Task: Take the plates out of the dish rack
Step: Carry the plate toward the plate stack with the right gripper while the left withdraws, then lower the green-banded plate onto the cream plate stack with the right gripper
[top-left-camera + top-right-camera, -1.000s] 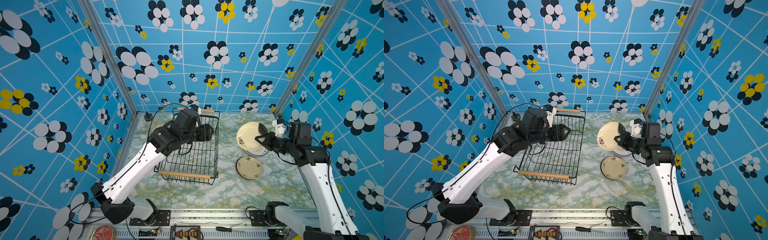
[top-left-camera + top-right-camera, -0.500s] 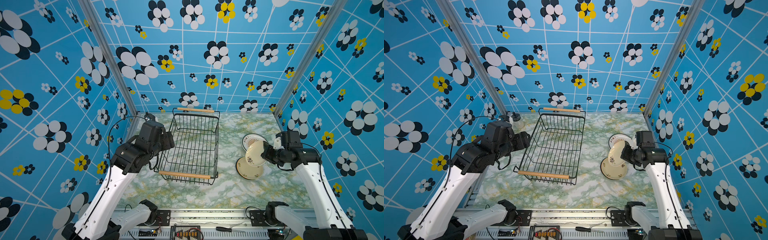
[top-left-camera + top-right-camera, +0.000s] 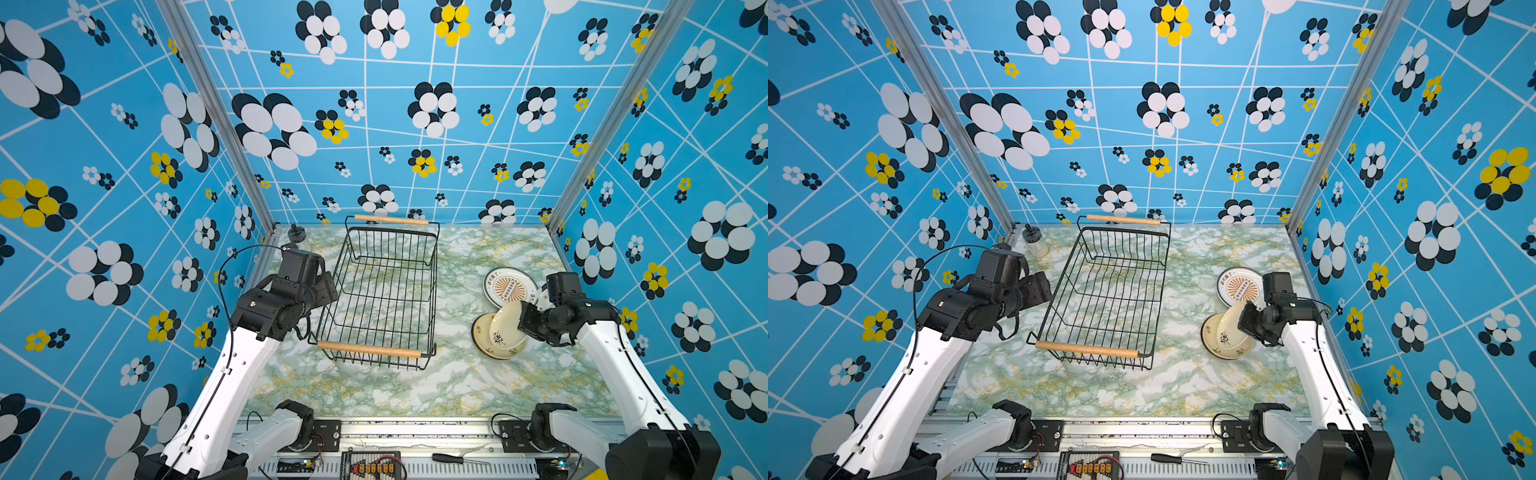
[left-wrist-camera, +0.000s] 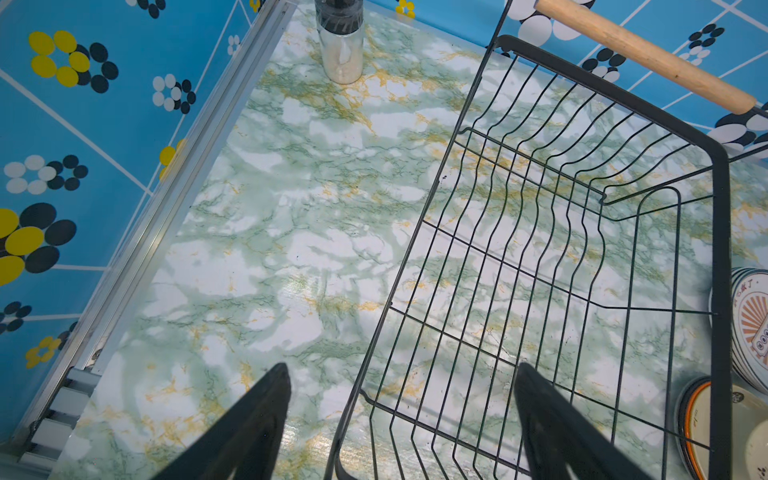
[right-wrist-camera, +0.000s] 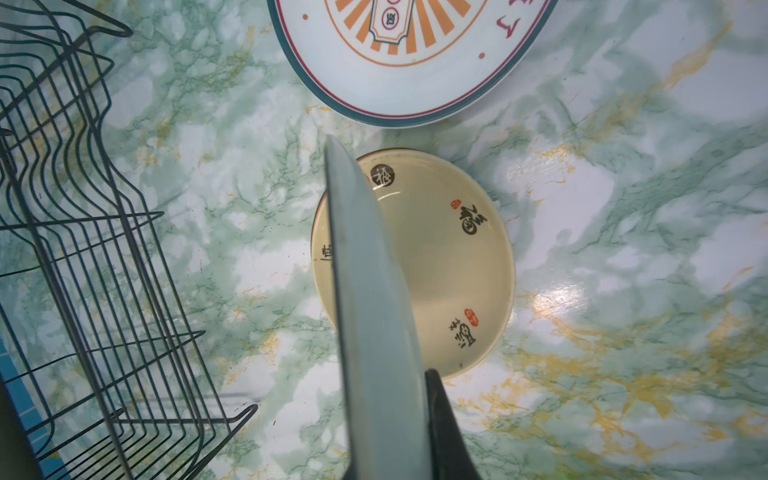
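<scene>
Top views both show, nearest, a black-handled screwdriver (image 3: 451, 458) lying on the ribbed metal rail (image 3: 478, 469). Behind it spreads the table (image 3: 374, 390), glossy, marbled green and white with yellow veins. On its middle stands the dish rack (image 3: 369, 350), a rectangular basket of thin black wire with two round wooden handles; the marble shows through its floor. Right of the rack, the right arm reaches in low, and the right gripper (image 3: 524, 323) pinches the rim of the held plate (image 3: 503, 332), a round cream dish tilted steeply over the cream plate (image 3: 480, 334), which lies flat and has an orange edge. Whether they touch, I cannot tell. Just behind lies the large white plate (image 3: 510, 286), dark-rimmed, with orange rays. At the rack's left wall the left arm is folded, and the left wrist view shows the left gripper (image 4: 402, 368) spread wide over the rack's side wire. In the far left corner stands a glass jar (image 3: 1034, 243) with a black lid.
</scene>
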`<action>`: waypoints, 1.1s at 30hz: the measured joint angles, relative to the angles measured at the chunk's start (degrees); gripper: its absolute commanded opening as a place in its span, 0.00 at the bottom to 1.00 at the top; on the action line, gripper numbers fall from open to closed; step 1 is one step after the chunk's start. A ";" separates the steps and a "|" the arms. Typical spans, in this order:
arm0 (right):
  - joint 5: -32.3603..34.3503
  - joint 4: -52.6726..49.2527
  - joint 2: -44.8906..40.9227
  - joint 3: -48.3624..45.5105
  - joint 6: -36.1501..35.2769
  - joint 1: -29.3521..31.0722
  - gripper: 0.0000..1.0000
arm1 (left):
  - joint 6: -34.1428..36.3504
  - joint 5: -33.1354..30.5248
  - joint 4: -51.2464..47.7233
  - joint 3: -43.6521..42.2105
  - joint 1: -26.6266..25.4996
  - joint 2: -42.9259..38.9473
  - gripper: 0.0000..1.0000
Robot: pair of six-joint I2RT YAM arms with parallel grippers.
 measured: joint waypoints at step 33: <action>-0.85 8.28 4.74 -6.40 2.29 -0.04 0.21 | 4.07 9.86 1.51 -3.80 9.84 -2.89 0.88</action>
